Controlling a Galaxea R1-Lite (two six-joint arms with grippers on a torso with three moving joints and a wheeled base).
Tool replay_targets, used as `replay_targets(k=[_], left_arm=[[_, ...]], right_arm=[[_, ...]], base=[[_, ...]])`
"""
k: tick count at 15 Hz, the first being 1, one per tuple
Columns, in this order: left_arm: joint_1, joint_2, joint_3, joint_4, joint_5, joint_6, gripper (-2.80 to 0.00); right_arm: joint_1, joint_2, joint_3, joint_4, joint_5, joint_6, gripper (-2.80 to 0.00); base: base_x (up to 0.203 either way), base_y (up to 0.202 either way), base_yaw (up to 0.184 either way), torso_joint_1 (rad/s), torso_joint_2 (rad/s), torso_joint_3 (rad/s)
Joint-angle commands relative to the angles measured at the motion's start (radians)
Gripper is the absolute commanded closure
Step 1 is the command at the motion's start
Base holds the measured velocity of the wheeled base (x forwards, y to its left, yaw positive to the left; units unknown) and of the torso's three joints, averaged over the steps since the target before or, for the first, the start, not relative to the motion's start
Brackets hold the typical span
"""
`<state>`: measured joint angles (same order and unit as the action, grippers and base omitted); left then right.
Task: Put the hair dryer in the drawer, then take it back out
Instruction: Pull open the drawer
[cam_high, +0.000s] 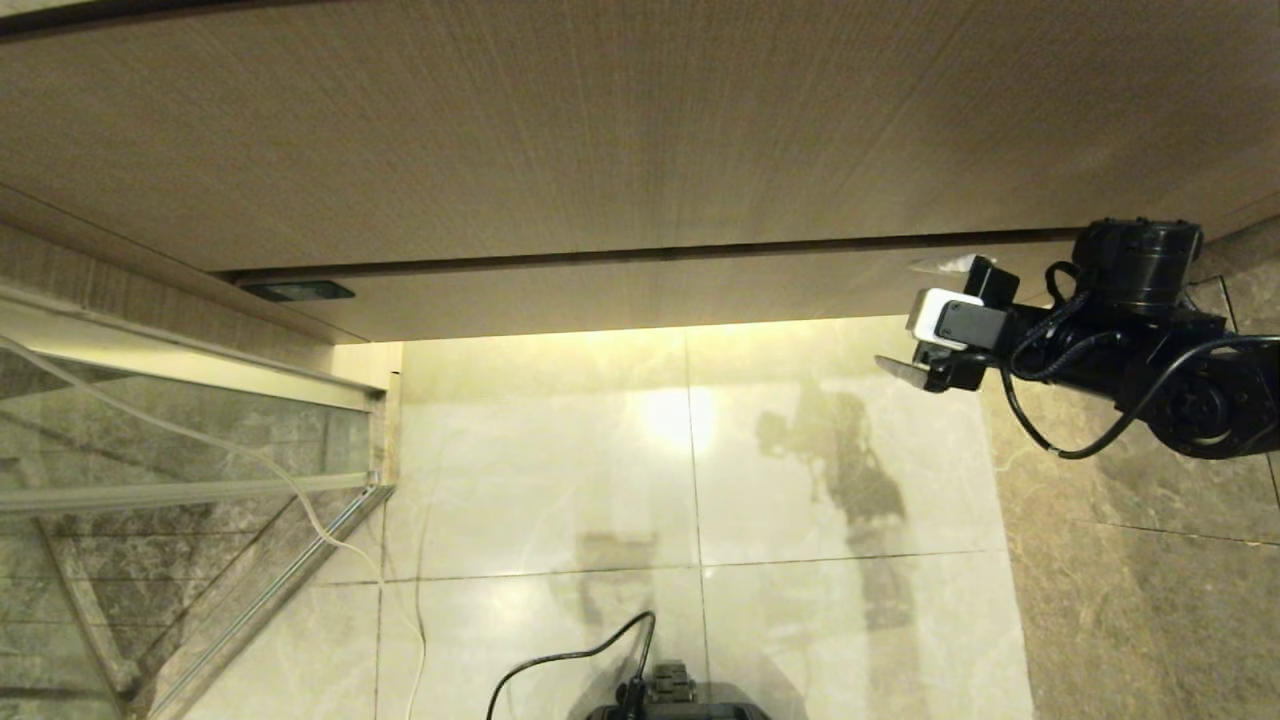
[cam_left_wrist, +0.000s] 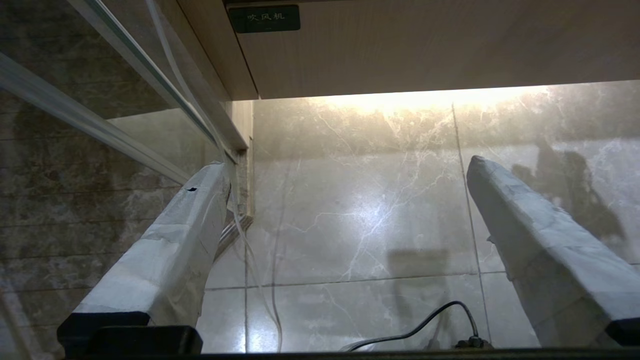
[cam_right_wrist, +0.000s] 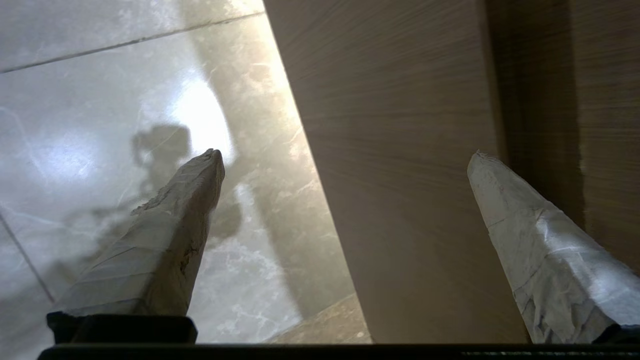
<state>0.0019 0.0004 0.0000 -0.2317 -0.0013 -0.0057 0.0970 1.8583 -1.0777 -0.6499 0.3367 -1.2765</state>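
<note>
I see the wide, light beige wood-grain drawer (cam_high: 640, 295) closed, its flat front above the glossy marble floor (cam_high: 690, 480); my right gripper (cam_high: 925, 325) hangs just before its right end, taped fingers (cam_right_wrist: 165, 240) spread wide, holding nothing; my left gripper (cam_left_wrist: 345, 200) sits parked low over the floor, fingers likewise apart; no hair dryer shows.

The drawer (cam_high: 640, 295) shows only its closed front, its inside hidden, so no hair dryer can be seen. The right arm (cam_high: 1180, 370) runs off the picture's edge. The small dark label (cam_high: 298, 291) is unreadable from the head view.
</note>
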Motion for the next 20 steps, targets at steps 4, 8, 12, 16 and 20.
replay_targets(k=[4, 8, 12, 16, 20], left_arm=[[0.001, 0.0, 0.04, -0.001, 0.0, 0.0, -2.8], [0.001, 0.0, 0.04, -0.001, 0.0, 0.0, -2.8], [0.001, 0.0, 0.04, -0.001, 0.0, 0.0, -2.8], [0.001, 0.0, 0.04, -0.001, 0.0, 0.0, -2.8], [0.001, 0.0, 0.04, -0.001, 0.0, -0.002, -2.8]], right_arm=[[0.04, 0.002, 0.019, -0.063, -0.039, -0.009, -2.8], [0.055, 0.018, 0.018, -0.104, -0.08, -0.009, -2.8], [0.055, 0.03, 0.015, -0.14, -0.093, -0.009, -2.8], [0.055, 0.05, 0.004, -0.164, -0.095, -0.009, -2.8], [0.053, 0.077, -0.021, -0.203, -0.096, -0.009, -2.8]], base=[[0.0, 0.0, 0.0, 0.0, 0.0, 0.0], [0.0, 0.0, 0.0, 0.0, 0.0, 0.0], [0.0, 0.0, 0.0, 0.0, 0.0, 0.0], [0.0, 0.0, 0.0, 0.0, 0.0, 0.0], [0.0, 0.0, 0.0, 0.0, 0.0, 0.0]])
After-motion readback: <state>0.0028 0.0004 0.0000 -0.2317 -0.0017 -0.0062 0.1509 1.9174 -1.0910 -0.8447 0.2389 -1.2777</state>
